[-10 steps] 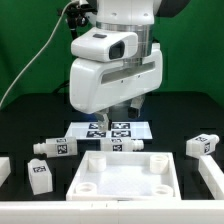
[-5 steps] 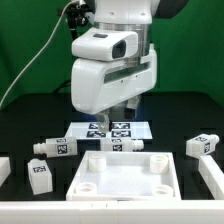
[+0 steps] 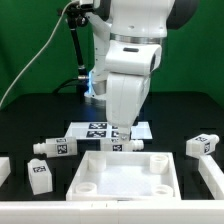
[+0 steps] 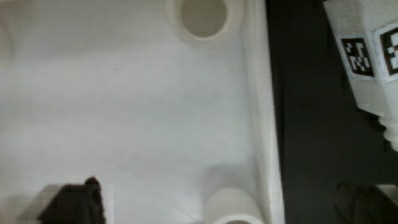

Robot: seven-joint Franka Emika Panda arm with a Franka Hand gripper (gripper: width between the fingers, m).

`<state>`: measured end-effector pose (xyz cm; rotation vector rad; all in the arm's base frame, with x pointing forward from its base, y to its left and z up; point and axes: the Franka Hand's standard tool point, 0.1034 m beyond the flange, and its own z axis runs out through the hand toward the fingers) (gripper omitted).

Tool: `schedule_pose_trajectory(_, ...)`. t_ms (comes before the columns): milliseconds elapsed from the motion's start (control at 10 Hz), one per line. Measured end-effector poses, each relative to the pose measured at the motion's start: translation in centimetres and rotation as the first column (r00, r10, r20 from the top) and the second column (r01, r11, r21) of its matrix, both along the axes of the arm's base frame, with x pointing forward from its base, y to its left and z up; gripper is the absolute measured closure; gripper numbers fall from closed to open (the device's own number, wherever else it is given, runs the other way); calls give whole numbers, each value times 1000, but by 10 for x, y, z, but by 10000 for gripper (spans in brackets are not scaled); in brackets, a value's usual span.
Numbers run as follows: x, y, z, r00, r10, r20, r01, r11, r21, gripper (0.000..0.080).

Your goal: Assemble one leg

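Several white legs with marker tags lie on the black table: one (image 3: 125, 144) just behind the big white square top (image 3: 125, 176), two at the exterior view's left (image 3: 55, 147) (image 3: 40, 173), one at the right (image 3: 203, 145). My gripper (image 3: 121, 133) hangs low over the top's back edge, by the middle leg. In the wrist view my gripper (image 4: 217, 200) is open and empty. Its dark fingertips (image 4: 71, 200) straddle the top's rim (image 4: 270, 120). A corner hole (image 4: 205, 15) and a tagged leg (image 4: 365, 60) beside the rim show there.
The marker board (image 3: 100, 127) lies behind the top, partly under the gripper. White parts lie at the table's far left edge (image 3: 3, 166) and far right (image 3: 213, 176). A green backdrop stands behind.
The hand has turned about its vertical axis, so a narrower side faces the exterior camera. It has shifted slightly to the exterior view's right. The legs and the top have not moved.
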<state>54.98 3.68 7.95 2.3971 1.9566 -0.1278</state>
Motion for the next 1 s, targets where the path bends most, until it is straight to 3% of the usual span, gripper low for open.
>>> schedule_pose_trajectory(300,0,-1,-6,996,88,20,-88,996,14,150)
schedule_pose_trajectory(1000,-17,22,-52,981,188,-55,-186,982,46,150)
